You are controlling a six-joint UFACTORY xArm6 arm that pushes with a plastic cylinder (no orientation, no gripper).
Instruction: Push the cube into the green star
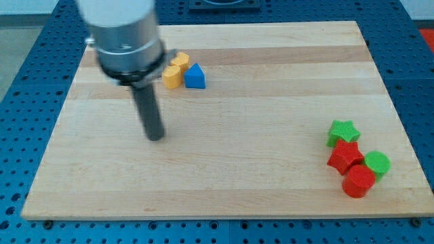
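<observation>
The green star lies near the board's right edge, touching a red star just below it. At the upper left sits a cluster of three. A blue block with a peaked top is on the right, and two yellow blocks are beside it. No block reads clearly as a cube. My tip rests on the board below and slightly left of this cluster, touching no block and far left of the green star.
A green cylinder and a red cylinder-like block sit below the red star near the lower right corner. The wooden board lies on a blue perforated table. The arm's grey housing hides the board's upper left corner.
</observation>
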